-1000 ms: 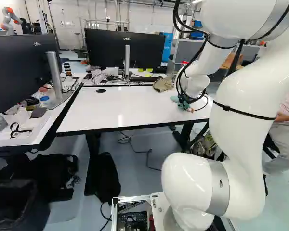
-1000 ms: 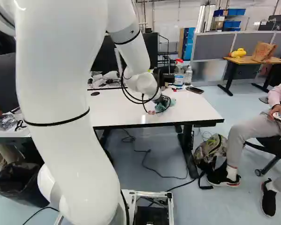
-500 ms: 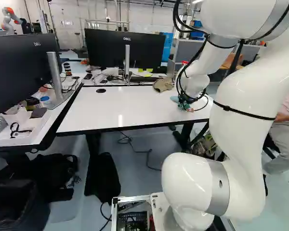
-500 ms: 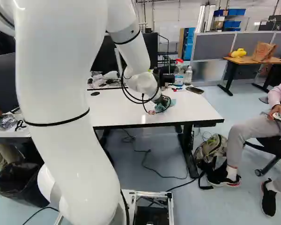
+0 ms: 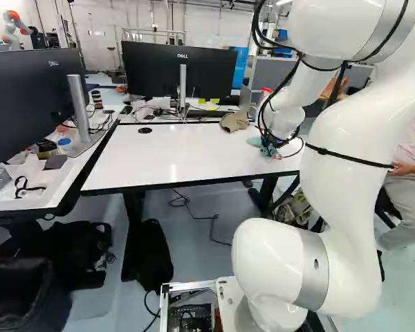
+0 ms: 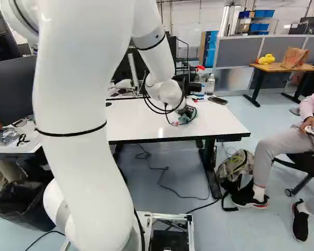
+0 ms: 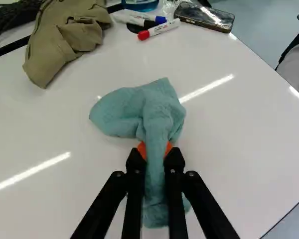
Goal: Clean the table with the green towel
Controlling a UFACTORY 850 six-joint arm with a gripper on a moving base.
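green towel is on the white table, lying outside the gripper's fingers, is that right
Not quite: the green towel isn't outside the fingers. The wrist view shows it pinched between the two fingers of the gripper, with an orange pad showing on either side. It is on the white table, as you say.

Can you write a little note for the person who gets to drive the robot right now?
Pincer: shut on the green towel, pinched across its middle.
Towel: over the white table, seemingly touching it.
Also on the table: a tan cloth near the far edge, pens and a phone.
Done: towel gripped. How much is wiped, I can't tell.
Left: probably wipe the rest, steering around those things.
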